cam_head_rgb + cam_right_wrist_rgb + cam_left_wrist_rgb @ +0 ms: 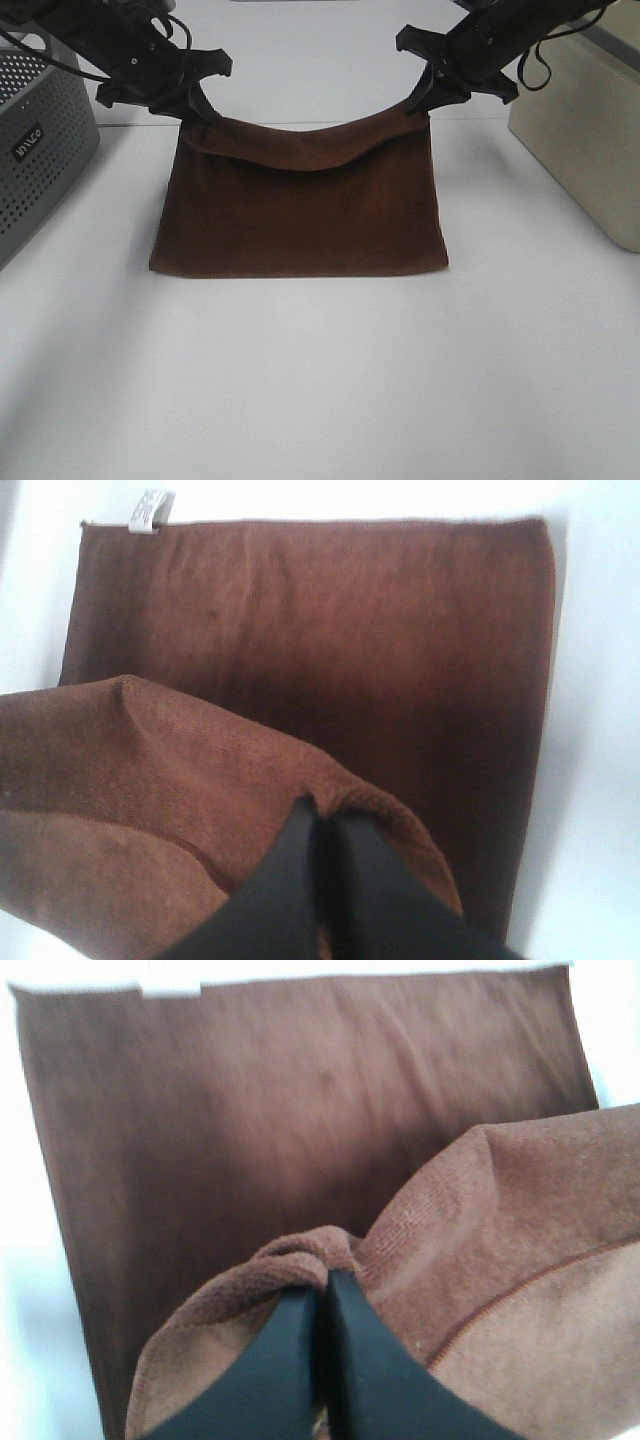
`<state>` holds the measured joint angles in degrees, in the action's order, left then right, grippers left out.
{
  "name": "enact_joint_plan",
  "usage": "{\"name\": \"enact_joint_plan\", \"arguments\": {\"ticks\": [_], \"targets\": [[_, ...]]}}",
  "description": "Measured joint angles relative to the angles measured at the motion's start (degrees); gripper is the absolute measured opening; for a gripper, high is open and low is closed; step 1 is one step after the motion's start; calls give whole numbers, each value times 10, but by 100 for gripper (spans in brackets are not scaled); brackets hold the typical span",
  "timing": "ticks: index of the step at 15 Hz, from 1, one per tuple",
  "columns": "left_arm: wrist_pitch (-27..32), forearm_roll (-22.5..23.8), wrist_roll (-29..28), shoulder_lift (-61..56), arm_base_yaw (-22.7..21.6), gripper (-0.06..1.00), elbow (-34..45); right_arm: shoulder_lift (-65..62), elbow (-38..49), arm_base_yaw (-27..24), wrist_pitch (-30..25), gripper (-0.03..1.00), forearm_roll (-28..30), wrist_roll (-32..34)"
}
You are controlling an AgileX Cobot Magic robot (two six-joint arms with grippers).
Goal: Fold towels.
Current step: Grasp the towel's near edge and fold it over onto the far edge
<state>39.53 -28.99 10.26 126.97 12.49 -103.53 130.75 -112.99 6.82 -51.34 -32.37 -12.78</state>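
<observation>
Two corners of the towel [300, 220] hang raised above the table [300, 380], only the lower layer lying flat; left tool [200, 115] and right tool [420, 103] reach down from inward-slanting arms. Left wrist: jaws clenched on bunched cloth. Right wrist: likewise clenched. Best carry both corners level to the tag [150, 510] edge.

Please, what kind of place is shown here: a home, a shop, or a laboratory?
Probably a laboratory test bench: a plain white table, a grey perforated basket at one side, and the black left gripper and right gripper pinching one brown towel.
</observation>
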Motion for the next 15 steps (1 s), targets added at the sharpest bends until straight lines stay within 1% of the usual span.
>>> {"name": "enact_joint_plan", "arguments": {"ticks": [1, 3, 4, 6, 8, 11, 12, 13, 14, 15], "targets": [[-56, 5, 16, 16, 0, 1, -8, 41, -68, 0, -5, 0, 13, 7], [-142, 8, 44, 36, 0, 1, -9, 83, -131, 0, -9, 0, 17, 16], [-184, 8, 50, 48, 0, 1, -10, 100, -145, 0, -5, 0, 17, 16], [-248, 8, 54, 73, 0, 1, -11, 124, -151, 0, 23, 0, 18, 17], [-278, 8, 56, 97, 0, 1, -11, 140, -151, 0, 44, 0, 15, 7], [-291, 8, 56, 115, 0, 2, -11, 152, -151, 0, 55, 0, 5, 1], [-292, 8, 56, 116, 0, 5, -11, 152, -151, 0, 61, 1, 2, 1], [-293, 8, 56, 117, 0, 12, -11, 152, -151, 0, 63, 7, 1, 1], [-301, 8, 56, 117, 0, 25, -11, 152, -151, 0, 63, 17, 1, 1], [-307, 8, 56, 117, 0, 41, -11, 152, -151, 0, 63, 32, 1, 1]]}}
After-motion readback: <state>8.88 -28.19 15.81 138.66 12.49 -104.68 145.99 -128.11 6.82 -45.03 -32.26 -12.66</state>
